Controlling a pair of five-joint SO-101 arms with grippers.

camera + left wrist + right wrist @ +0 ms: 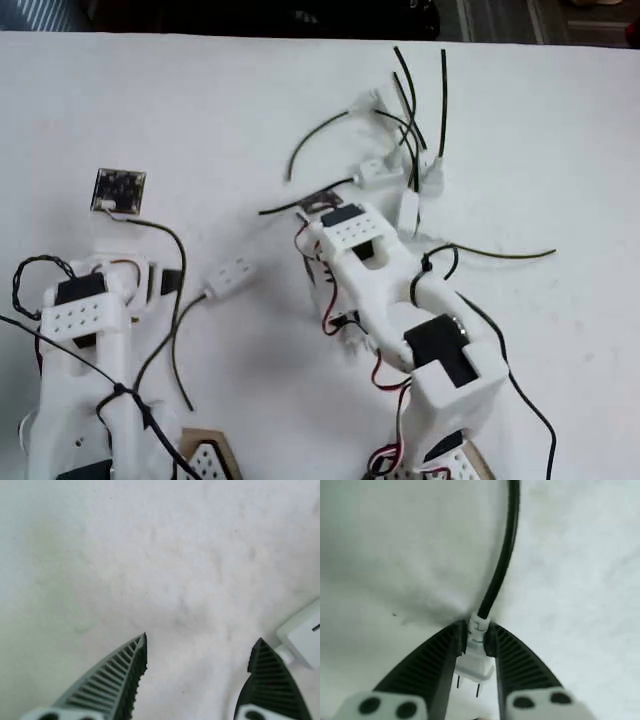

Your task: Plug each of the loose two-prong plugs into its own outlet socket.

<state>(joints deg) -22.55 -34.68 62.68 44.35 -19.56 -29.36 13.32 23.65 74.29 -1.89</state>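
White table below: right gripper pinches a plug, left gripper gapes; keep it square to the socket.

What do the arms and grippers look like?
Left arm and right arm: white shells with hole grids, black servo blocks, loose black cables; red wires on the right one. Left gripper and right gripper: dark, pointed, ribbed fingers on white bases.

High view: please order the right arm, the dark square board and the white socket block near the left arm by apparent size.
1. The right arm, clearly largest.
2-3. The dark square board and the white socket block look about alike; I cannot rank them.
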